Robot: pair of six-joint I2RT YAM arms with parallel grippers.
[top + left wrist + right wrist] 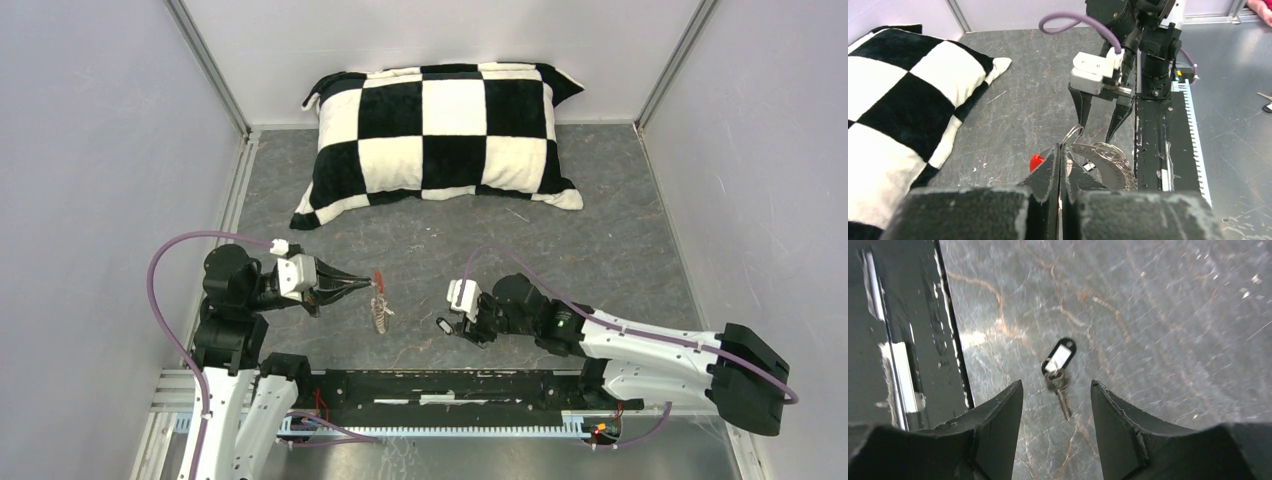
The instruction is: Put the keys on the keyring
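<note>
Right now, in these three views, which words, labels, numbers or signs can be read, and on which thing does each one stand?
No text can be read in any view.
Black key tag on the key: its white insert shows no writing, but the picture is blurred, so faint marks could be missed.
Checkered pillow: pattern only, no words.
Keyring: no marks visible.

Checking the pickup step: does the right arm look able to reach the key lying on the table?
Likely yes. The right gripper hangs open right above the key, which lies alone on the table, with nothing in between.
</note>
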